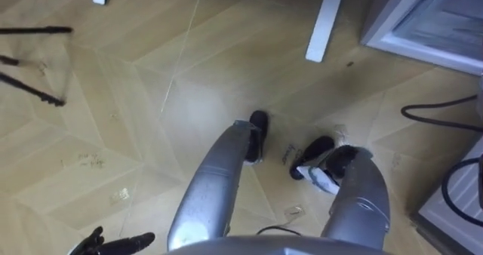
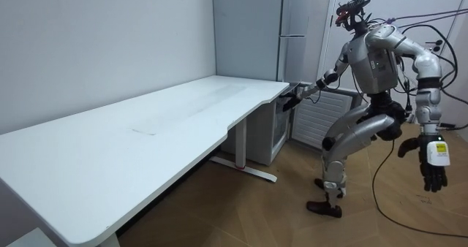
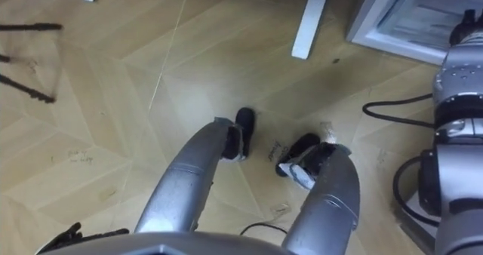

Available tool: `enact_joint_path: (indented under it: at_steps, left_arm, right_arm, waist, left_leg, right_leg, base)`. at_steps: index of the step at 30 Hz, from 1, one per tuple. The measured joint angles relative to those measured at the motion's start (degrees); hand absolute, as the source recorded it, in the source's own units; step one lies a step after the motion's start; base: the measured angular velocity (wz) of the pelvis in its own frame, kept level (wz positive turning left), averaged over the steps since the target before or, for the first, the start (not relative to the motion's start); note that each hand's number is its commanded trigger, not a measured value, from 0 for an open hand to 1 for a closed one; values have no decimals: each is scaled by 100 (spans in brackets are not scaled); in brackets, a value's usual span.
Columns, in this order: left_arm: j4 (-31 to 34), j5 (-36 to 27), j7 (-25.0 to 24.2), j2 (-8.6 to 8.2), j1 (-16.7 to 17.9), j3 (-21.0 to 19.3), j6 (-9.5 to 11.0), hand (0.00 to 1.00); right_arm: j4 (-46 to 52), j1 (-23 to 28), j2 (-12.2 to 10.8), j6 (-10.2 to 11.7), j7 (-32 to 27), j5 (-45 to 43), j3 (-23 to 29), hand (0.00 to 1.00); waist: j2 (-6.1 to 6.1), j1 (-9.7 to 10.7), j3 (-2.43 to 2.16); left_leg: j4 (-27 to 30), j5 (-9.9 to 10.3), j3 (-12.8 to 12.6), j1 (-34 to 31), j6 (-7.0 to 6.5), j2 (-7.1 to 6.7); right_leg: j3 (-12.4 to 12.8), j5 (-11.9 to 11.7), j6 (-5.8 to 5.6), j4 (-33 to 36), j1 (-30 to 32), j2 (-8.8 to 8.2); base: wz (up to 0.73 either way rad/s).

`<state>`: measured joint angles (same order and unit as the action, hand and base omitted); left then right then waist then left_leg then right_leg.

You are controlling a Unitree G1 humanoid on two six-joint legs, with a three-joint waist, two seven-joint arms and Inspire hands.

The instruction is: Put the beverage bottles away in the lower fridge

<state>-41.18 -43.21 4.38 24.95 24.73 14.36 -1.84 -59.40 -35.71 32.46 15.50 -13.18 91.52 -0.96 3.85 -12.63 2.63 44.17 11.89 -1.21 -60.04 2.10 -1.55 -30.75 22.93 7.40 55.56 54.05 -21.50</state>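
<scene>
Nearby, 1 white desk (image 2: 146, 130), 1 slack left hand (image 2: 433, 170).

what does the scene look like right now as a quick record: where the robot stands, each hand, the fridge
stance: knees bent, on the wooden floor by the end of the white desk
left hand: hangs at its side, open, holds nothing
right hand: reached out to the lower fridge, near its top edge; open
task state: judging by this, still at the fridge, no drink in the left hand

White desk (image 2: 110, 152), wooden floor (image 1: 226, 59), perhaps tripod (image 1: 38, 30)
</scene>
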Motion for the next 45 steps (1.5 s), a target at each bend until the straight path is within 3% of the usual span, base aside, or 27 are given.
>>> enact_joint_path:
  at_steps: [4,6,8,9,10,11,12,13,14,15,16,17,21,23,25,27,30,32,36,40,42,45]
  left_arm:
    - [12,0,0,77,12,-15,8,0]
    - [18,6,-8,93,14,-18,28,0]
    - [19,11,-45,96,15,-32,29,0]
    - [21,13,-85,106,15,-62,30,0]
    - [22,13,-108,111,15,-74,38,0]
    - [40,14,-142,119,15,-76,56,0]
    - [72,6,-166,145,30,-77,54,0]
    - [195,29,-179,276,175,-81,48,0]
    - [290,45,-174,423,295,-86,53,0]
    - [359,76,-161,602,333,-101,99,0]
    - [417,73,-169,600,338,-101,97,0]
    - [415,74,-221,600,343,-102,89,0]
    - [383,12,-406,562,407,-55,22,0]
    - [388,13,-416,562,404,-58,22,0]
    - [294,44,-496,555,338,-97,27,0]
    - [179,97,-505,515,193,-107,16,0]
    - [226,122,-529,463,161,-185,53,0]
    - [194,122,-561,452,116,-187,52,0]
    - [-17,128,-650,413,-87,-187,87,0]
    - [-427,130,-645,216,-324,-188,89,0]
    - [-797,128,-642,71,-603,-193,88,0]
    - [-1126,176,-632,-150,-895,-230,94,0]
  right_arm:
    - [-3,10,23,-4,71,0,-41,0]
    - [-94,9,14,-128,242,0,-115,0]
    - [-98,8,19,-351,430,-1,-220,0]
    - [-97,8,16,-556,614,-8,-269,0]
    - [-97,8,3,-644,712,-16,-308,0]
    - [-100,9,-18,-780,846,-24,-381,0]
    - [-108,7,-36,-888,909,-21,-465,0]
    - [-150,14,-40,-948,905,21,-588,0]
    - [-263,51,-75,-928,890,49,-637,0]
    - [-463,54,-79,-893,868,51,-660,0]
    - [-484,39,10,-893,911,-2,-660,0]
    - [-483,33,36,-902,976,-70,-663,0]
    - [-602,9,32,-943,1429,-199,-667,0]
    - [-632,7,34,-949,1549,-181,-666,0]
    - [-709,7,50,-1059,1686,-215,-662,0]
    - [-709,1,127,-1136,1758,-326,-662,0]
    - [-736,-73,190,-1308,1784,-421,-664,0]
    - [-742,-77,191,-1379,1790,-421,-664,0]
    - [-955,-65,176,-1484,1795,-495,-678,0]
    - [-1194,43,112,-1594,1844,-789,-679,0]
    - [-1197,224,87,-1710,1865,-1073,-680,0]
    - [-1179,454,-35,-1754,1996,-1532,-686,0]
  waist:
    - [-16,-247,-7]
    - [-79,-350,-34]
    - [-98,-364,-46]
    - [-102,-366,-56]
    - [-95,-369,-71]
    - [-65,-394,-94]
    - [-38,-467,-104]
    - [15,-420,-68]
    - [-88,-281,-81]
    - [-200,-251,-82]
    - [-98,-302,-87]
    - [-94,-330,-57]
    - [-42,-490,-19]
    - [-49,-515,-19]
    - [-50,-508,-17]
    - [-75,-493,-15]
    - [-102,-484,-11]
    - [-123,-467,3]
    - [-131,-476,11]
    - [-169,-471,36]
    - [-231,-460,53]
    - [-290,-417,49]
  left_leg:
    - [-60,-29,30,-37,47,100]
    - [-91,-40,92,-38,65,84]
    - [-136,-41,135,-28,65,94]
    - [-159,-42,156,-13,63,114]
    - [-158,-45,154,-5,57,133]
    - [-148,-56,90,52,29,199]
    - [-133,-29,116,112,59,310]
    - [196,-31,6,103,80,379]
    - [416,-30,-82,19,83,340]
    - [673,-65,-283,-94,145,423]
    - [726,-95,-257,-146,191,532]
    - [726,-100,-178,-137,199,560]
    - [286,-148,-90,17,222,547]
    - [-14,-228,-59,106,238,390]
    - [-438,-343,4,326,211,177]
    - [-698,-393,-2,497,195,37]
    - [-957,-518,-6,705,70,-54]
    - [-1046,-577,-5,806,14,-78]
    - [-1124,-708,37,1053,-121,-79]
    - [-1158,-842,55,1444,-288,-113]
    - [-1156,-827,63,1678,-316,-119]
    - [-1162,-734,109,1954,-440,-76]
  right_leg:
    - [-444,-31,-56,-104,-110,-86]
    - [-763,-31,-61,-103,-201,-242]
    - [-984,6,-163,-112,-296,-306]
    - [-1102,22,-287,-138,-366,-319]
    - [-1190,14,-321,-181,-416,-317]
    - [-1299,3,-634,-271,-518,-274]
    - [-1219,15,-938,-233,-553,-204]
    - [-287,275,-536,738,-455,-229]
    - [533,554,-578,1030,-461,-166]
    - [839,813,-259,1286,-285,-58]
    - [836,830,-229,1248,-265,91]
    - [834,833,-229,1170,-255,149]
    - [629,827,-234,663,-304,187]
    - [602,816,-253,465,-326,129]
    - [521,677,-379,147,-485,25]
    - [512,622,-426,-7,-583,-82]
    - [474,508,-584,-235,-765,-128]
    - [479,369,-622,-372,-864,-105]
    - [654,66,-714,-708,-1122,147]
    - [690,-199,-819,-927,-1536,227]
    - [714,-416,-850,-1108,-1798,287]
    - [725,-471,-878,-1339,-2140,476]
  base:
    - [-14]
    - [-6]
    - [7]
    - [20]
    - [30]
    - [29]
    - [49]
    - [76]
    - [111]
    - [94]
    - [48]
    - [-6]
    - [-8]
    - [-4]
    - [2]
    - [5]
    - [-8]
    - [-12]
    - [-11]
    - [-10]
    - [0]
    - [-8]
